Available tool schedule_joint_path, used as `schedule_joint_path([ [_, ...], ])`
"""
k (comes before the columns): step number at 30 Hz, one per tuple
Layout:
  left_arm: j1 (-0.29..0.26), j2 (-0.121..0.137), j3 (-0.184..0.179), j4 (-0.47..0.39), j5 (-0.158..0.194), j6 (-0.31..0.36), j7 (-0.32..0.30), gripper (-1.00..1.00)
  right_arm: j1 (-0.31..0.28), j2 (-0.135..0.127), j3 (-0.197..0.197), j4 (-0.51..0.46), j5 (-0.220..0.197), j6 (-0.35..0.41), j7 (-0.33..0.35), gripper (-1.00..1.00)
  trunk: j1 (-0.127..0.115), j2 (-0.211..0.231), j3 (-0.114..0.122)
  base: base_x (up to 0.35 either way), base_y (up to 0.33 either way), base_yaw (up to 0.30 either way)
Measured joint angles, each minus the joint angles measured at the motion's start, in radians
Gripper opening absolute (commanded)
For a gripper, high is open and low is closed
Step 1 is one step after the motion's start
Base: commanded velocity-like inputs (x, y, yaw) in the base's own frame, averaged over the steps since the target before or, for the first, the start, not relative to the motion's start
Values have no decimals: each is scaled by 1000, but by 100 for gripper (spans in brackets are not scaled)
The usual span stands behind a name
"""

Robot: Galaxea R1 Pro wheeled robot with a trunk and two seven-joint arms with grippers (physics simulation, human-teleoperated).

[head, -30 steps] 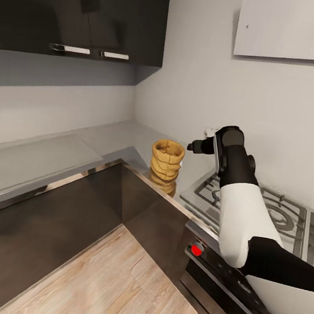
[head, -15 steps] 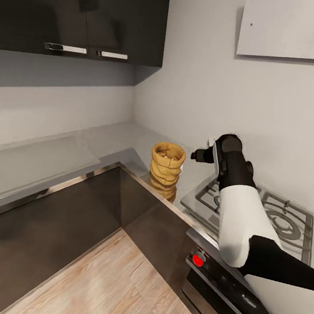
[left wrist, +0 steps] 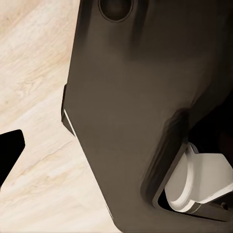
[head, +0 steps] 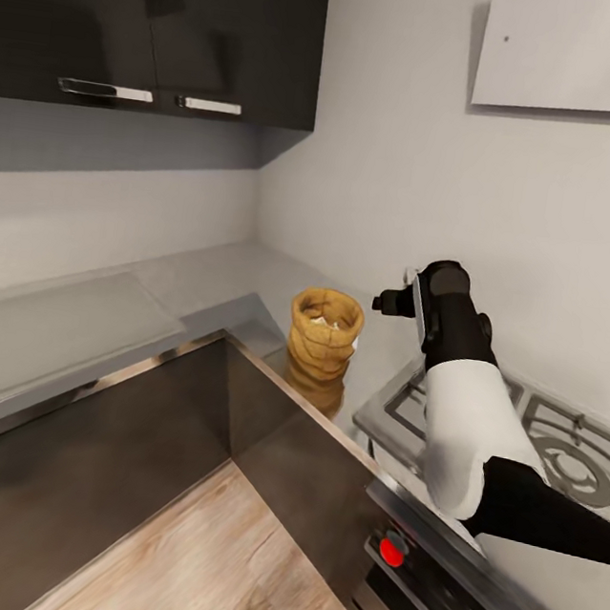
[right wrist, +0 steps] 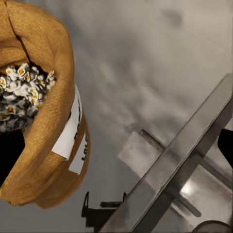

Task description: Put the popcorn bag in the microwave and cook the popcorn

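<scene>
Kitchen corner seen from the head camera: glossy black upper cabinets (head: 159, 26) above an L-shaped grey countertop (head: 203, 277) with a steel-coloured edge, pale wood floor (head: 213, 563) below. Popcorn bag (head: 324, 333), golden-brown and wrinkled with a rolled rim, upright on the countertop near the inner corner, just beside the grey gas hob (head: 536, 451) with its metallic grates. Right arm raised over the hob, its gripper (head: 394, 302) level with the bag's rim, close beside it but apart, on the hob side. From the right wrist camera, bag's open mouth (right wrist: 29, 97) with small pale popcorn (right wrist: 22, 94) inside, a white label on its side; dark fingertip edges at both margins of that view, spread wide, nothing between them. Left gripper: only one dark fingertip (left wrist: 9, 150) visible over the floor and a dark robot body panel (left wrist: 145, 97); open or closed impossible to tell.
</scene>
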Motion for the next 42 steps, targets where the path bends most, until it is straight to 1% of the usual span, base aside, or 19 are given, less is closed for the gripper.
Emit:
schedule_joint_path([
  [3, 0, 0, 0, 0, 0, -2, 0, 100, 0, 0, 0, 0, 2, 0, 1, 100, 0, 0, 0, 299, 0, 0],
  [7, 0, 0, 1, -1, 0, -6, 0, 100, 0, 0, -1, 3, 1, 0, 2, 100, 1, 0, 0, 68, 12, 0],
  [16, 0, 0, 3, -2, 2, -7, 2, 100, 0, 0, -1, 6, 3, 0, 2, 100, 1, 0, 0, 2, 285, 0],
  [21, 0, 0, 3, -2, 2, -7, 2, 100, 0, 0, 1, 8, 4, 0, 1, 100, 1, 0, 0, 0, 91, 0],
  [24, 0, 0, 3, -2, 2, -7, 2, 100, 0, 0, 1, 9, 5, 0, -33, 100, 1, 0, 0, 0, 7, 0],
  [27, 0, 0, 3, -2, 2, -7, 2, 100, 0, 0, 1, 10, 7, 0, -129, 100, 1, 0, 0, 0, 0, 0],
  [29, 0, 0, 3, -2, 2, -7, 2, 100, 0, 0, 1, 10, 6, 0, -155, 100, 1, 0, 0, 0, 0, 0],
  [32, 0, 0, 3, -2, 2, -7, 2, 100, 0, 0, 1, 10, 4, 0, -166, 100, 1, 0, 0, 0, 0, 0],
  [40, 0, 1, 3, -2, 2, -7, 2, 100, 0, 0, 1, 12, 0, 0, -157, 100, 1, 0, 0, 0, 50, 0],
  [42, 0, 1, 3, -2, 2, -7, 2, 100, 0, 0, 1, 59, -1, 0, -155, 100, 1, 0, 0, 0, 1, 0],
])
